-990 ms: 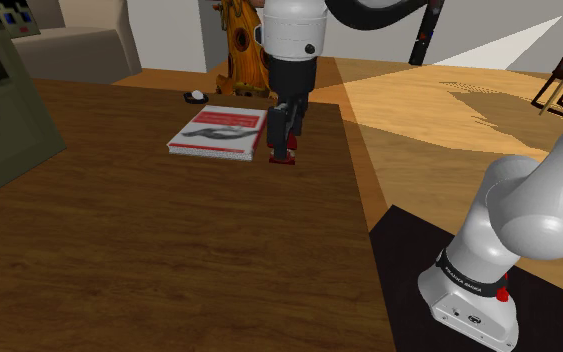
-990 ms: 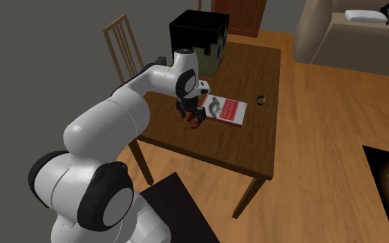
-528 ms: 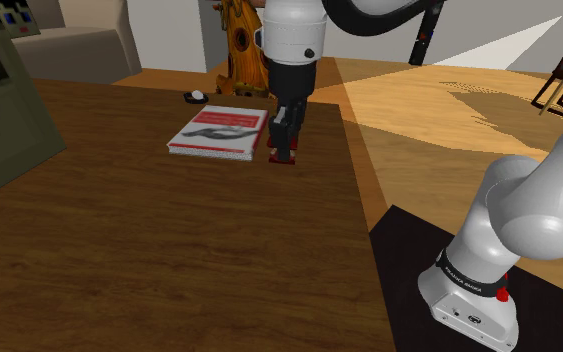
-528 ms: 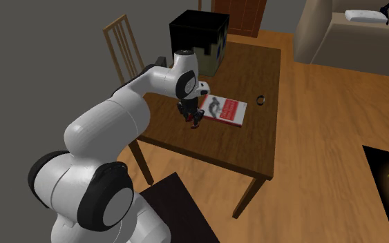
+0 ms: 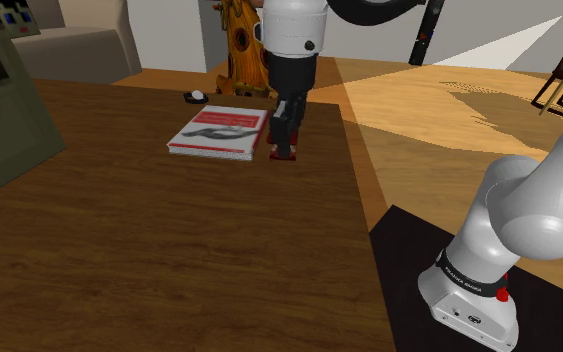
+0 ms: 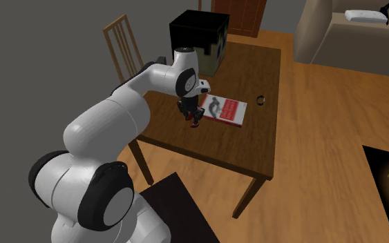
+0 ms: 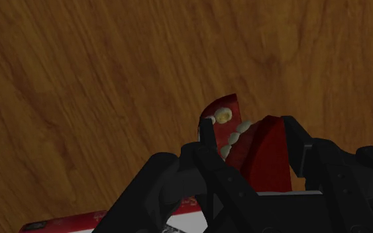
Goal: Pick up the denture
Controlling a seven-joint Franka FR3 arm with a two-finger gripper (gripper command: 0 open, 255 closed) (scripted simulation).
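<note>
The book (image 5: 219, 132) hems the pincer (image 5: 285, 150) on one side; seemingly open tabletop (image 5: 321, 185) opposite.

Dark red denture (image 7: 261, 152) with a curved row of cream teeth, clasped between the black fingers (image 7: 297, 142), near the surface's (image 5: 169, 250) corner.

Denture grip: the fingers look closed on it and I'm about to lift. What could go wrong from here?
1. The gripper clasps the denture by its curved red sides, with the tooth end sticking out past the fingertips. It may pivot or slip as it rises.
2. The book lies close beside the denture, so a finger could catch and drag it.
3. The table edge is near, so a dropped denture might roll off.
</note>
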